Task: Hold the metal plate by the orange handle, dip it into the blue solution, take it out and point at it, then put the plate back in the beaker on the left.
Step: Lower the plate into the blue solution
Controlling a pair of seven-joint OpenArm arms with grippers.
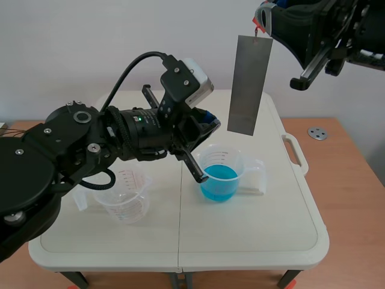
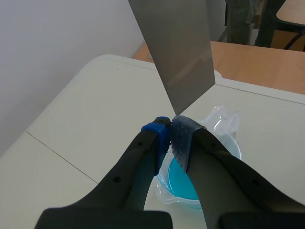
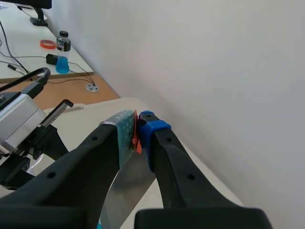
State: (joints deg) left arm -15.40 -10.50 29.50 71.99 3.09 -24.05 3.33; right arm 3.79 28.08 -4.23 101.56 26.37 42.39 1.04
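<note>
A grey metal plate (image 1: pixel 249 84) hangs upright above the table from its orange handle (image 1: pixel 258 26). My right gripper (image 1: pixel 261 23), high at the back right, is shut on that handle (image 3: pixel 137 137), and the plate (image 3: pixel 125 191) drops away below the fingers. My left gripper (image 1: pixel 210 122) is shut on nothing. Its tips (image 2: pixel 171 131) sit just under the plate's lower corner (image 2: pixel 177 110), pointing at it. Below stands the beaker of blue solution (image 1: pixel 221 176), also seen under the left fingers (image 2: pixel 190 183). An empty clear beaker (image 1: pixel 123 194) stands to its left.
The white folding table (image 1: pixel 289 229) sits on a wooden desk (image 1: pixel 349 174). A wall stands close behind the table. In the right wrist view a bottle with blue liquid (image 3: pixel 62 52) and an orange ring (image 3: pixel 47 44) lie on a far desk.
</note>
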